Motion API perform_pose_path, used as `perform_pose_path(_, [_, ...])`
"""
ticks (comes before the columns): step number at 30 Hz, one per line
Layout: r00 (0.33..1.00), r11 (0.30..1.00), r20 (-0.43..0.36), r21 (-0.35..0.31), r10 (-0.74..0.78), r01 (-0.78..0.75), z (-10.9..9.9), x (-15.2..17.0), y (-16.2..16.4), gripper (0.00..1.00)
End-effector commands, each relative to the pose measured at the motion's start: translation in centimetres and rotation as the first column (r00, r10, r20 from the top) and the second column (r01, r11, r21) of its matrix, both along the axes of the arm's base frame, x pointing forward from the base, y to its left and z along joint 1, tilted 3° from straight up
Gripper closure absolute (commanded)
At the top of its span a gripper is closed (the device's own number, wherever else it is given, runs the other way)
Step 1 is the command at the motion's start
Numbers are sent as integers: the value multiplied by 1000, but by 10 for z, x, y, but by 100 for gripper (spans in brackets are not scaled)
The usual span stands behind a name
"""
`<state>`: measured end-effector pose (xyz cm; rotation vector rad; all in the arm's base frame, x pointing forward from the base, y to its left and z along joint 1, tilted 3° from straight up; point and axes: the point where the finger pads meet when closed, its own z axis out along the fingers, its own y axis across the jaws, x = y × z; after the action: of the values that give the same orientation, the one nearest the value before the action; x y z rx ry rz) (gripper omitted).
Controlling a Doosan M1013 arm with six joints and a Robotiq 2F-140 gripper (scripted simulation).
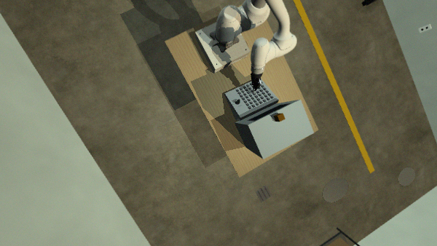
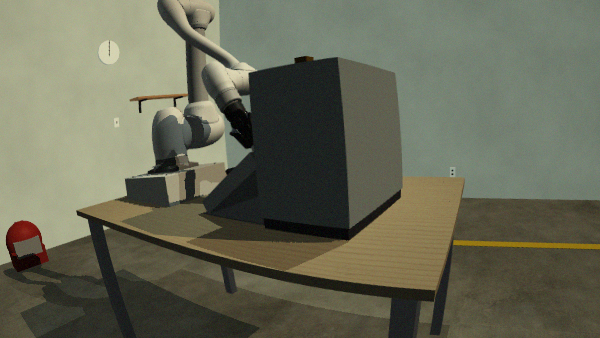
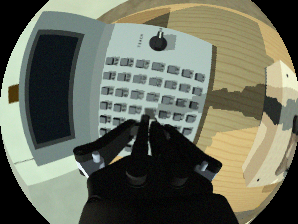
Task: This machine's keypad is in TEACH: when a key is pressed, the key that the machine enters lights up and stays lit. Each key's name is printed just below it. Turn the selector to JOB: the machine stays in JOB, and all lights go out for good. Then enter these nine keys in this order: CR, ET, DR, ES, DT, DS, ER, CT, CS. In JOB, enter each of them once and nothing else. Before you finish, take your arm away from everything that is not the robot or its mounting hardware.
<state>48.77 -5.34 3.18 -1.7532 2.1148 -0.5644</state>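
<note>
The machine is a grey box (image 1: 277, 131) with a sloped keypad (image 1: 255, 97) of several rows of dark keys in front of it. No key is lit. The black selector knob (image 3: 158, 42) sits on the panel beside the keys; it also shows in the top view (image 1: 237, 101). My gripper (image 3: 147, 114) is shut and empty, its fingertips together over the middle of the keypad, at or just above the keys. In the top view the gripper (image 1: 256, 86) is over the keypad. In the side view the gripper (image 2: 243, 132) is partly hidden behind the machine.
The machine's dark screen (image 3: 52, 90) lies beside the keypad. A small orange block (image 1: 280, 117) sits on top of the machine. The arm's base plate (image 1: 221, 45) stands at the table's far end. A red helmet-like object (image 2: 26, 245) lies on the floor.
</note>
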Motion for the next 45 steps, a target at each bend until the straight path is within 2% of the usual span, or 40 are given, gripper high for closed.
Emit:
perform_pose_path(1, [1000,1000,0,0,0,0,-3,1,0,100])
perform_pose_path(45, [1000,1000,0,0,0,0,-10,6,-1,100])
